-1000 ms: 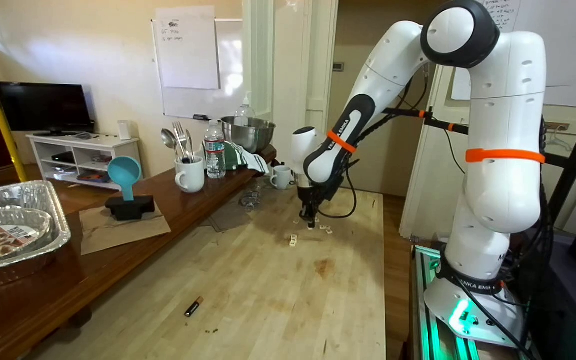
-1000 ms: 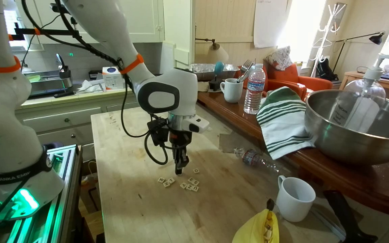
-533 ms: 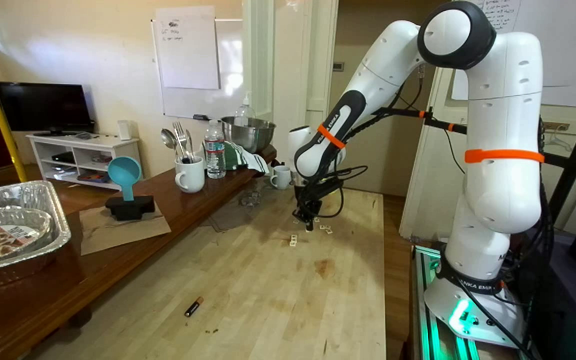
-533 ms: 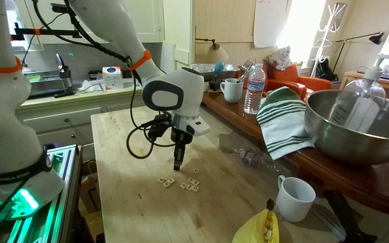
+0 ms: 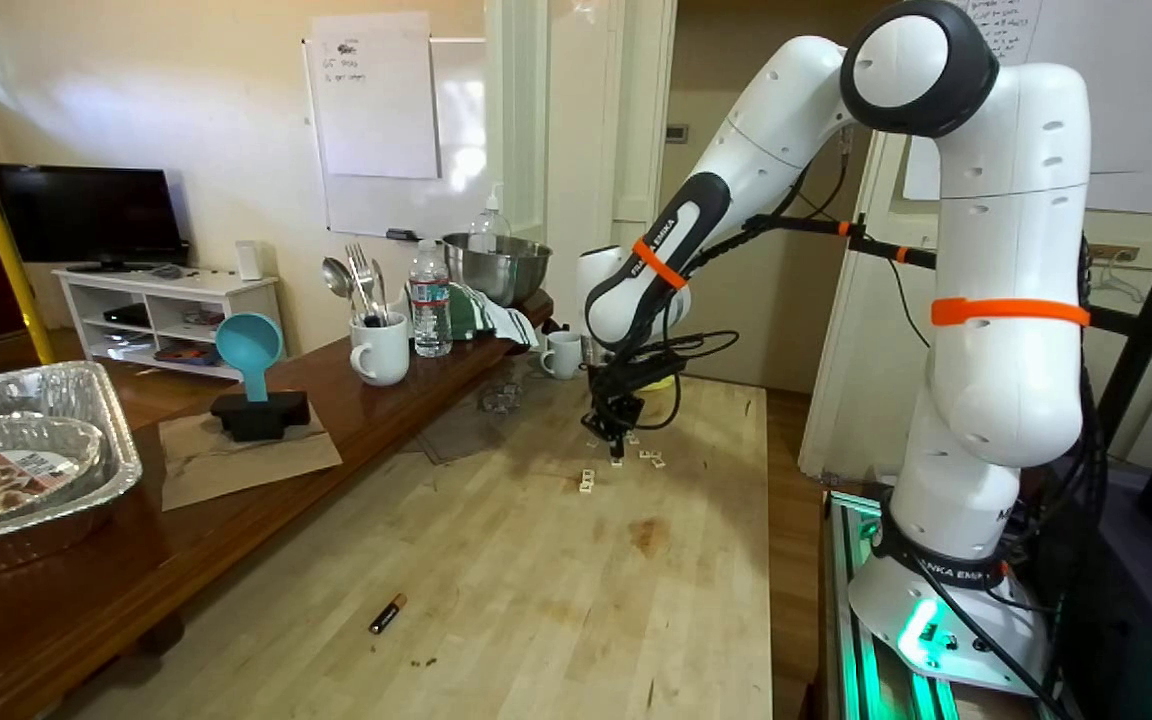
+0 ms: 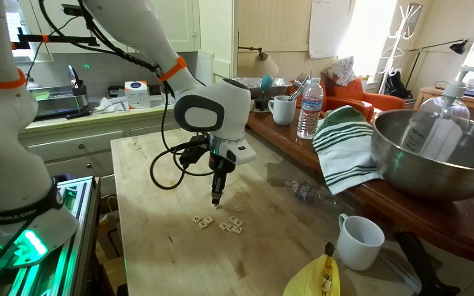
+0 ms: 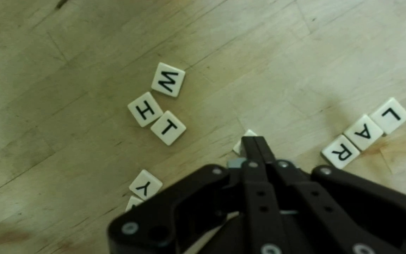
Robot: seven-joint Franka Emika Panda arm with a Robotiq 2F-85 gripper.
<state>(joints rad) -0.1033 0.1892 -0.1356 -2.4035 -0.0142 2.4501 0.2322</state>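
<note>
Gripper (image 7: pixel 253 138) points down at the tabletop (image 7: pixel 277 63), its two fingers pressed together. We see one letter tile (image 7: pixel 239 145) right under the tips, mostly covered by them; we cannot tell whether they touch. Wrist view: we read W tile (image 7: pixel 168 79), H tile (image 7: pixel 145 109) and T tile (image 7: pixel 168 127) to one side; L tile (image 7: pixel 389 115), A tile (image 7: pixel 363 132) and R tile (image 7: pixel 340 151) form a row opposite. In an exterior view, we log a yellow pouch (image 6: pixel 307 278) well apart.

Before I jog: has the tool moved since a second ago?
Yes, slightly: in an exterior view, the tool has shifted away from the Y tile.
</note>
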